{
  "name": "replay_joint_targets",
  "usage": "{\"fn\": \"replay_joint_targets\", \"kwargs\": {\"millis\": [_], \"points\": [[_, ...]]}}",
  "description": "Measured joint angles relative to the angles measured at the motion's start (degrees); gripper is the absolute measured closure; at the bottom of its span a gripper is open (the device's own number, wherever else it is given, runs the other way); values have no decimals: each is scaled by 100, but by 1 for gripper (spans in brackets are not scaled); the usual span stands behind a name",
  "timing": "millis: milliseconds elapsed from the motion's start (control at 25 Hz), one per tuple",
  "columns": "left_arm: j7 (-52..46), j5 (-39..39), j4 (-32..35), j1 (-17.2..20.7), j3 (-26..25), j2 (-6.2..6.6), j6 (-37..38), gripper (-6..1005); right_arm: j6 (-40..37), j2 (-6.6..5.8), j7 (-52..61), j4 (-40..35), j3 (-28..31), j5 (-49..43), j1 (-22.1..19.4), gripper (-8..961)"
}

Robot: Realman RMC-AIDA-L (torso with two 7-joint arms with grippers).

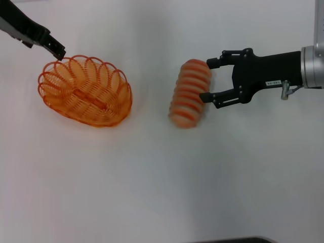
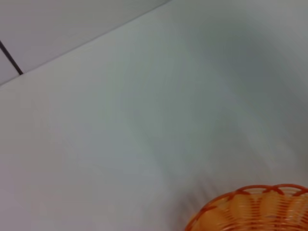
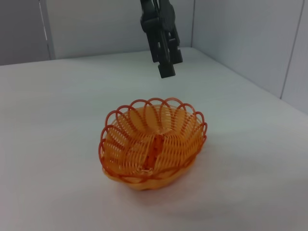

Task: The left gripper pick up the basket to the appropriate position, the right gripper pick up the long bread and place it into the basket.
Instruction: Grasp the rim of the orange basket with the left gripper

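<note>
The oval orange wire basket [image 1: 85, 91] sits placed, just below the left gripper's [image 1: 59, 51] clenched, empty fingers. The ridged tan long bread [image 1: 190, 93] lies just beyond the right gripper's [image 1: 208, 79] spread fingers, not yet lifted.

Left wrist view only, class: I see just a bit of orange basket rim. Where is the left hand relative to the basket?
Observer: The left hand hangs above the basket, over its far-left rim, not touching it.
Operator: Anything in the basket?
Observer: No, it is empty and sits on the table.
Operator: And the long bread?
Observer: The long bread lies on the table to the basket's right; the right hand is open, both fingertips at its right edge.
</note>
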Motion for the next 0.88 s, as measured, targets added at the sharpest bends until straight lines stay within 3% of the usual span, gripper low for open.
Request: {"fn": "replay_joint_targets", "kwargs": {"millis": [880], "points": [[55,11,-1401,24,594,23,-1571,222,21,0,-73,133,-51,2,0,40]]}}
